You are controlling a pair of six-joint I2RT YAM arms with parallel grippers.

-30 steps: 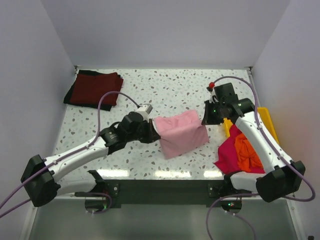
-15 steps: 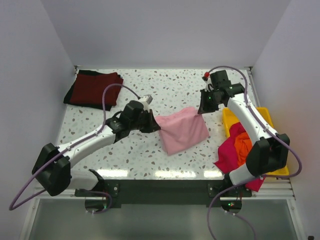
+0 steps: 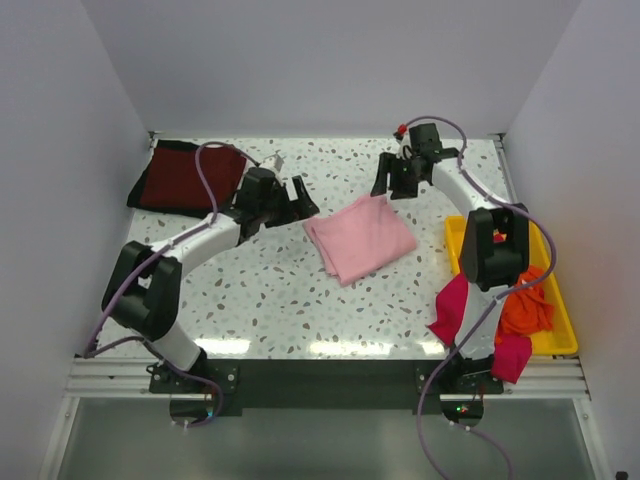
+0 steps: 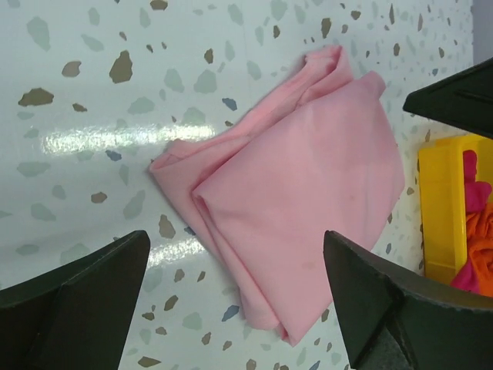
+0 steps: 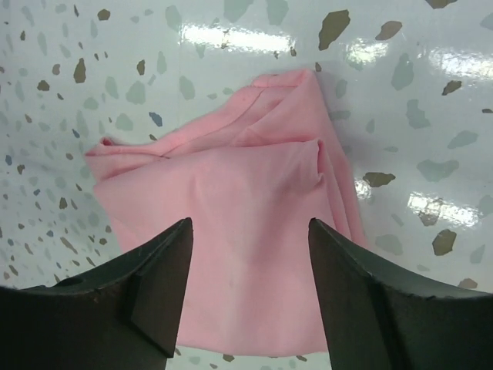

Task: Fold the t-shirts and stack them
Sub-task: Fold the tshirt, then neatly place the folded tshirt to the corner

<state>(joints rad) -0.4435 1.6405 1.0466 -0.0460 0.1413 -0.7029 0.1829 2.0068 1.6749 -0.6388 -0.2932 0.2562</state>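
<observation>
The speckled table [image 3: 250, 290] shows open surface on every side of the pale pink t-shirt [image 3: 360, 238], which lies mid-table, folded into a rumpled, skewed rectangle with layered edges. The dark maroon t-shirt [image 3: 185, 178] sits folded in the far left corner. The left gripper [image 3: 303, 200] and right gripper [image 3: 390, 188] hover beside the pink shirt's far edge, each with its jaws spread.
</observation>
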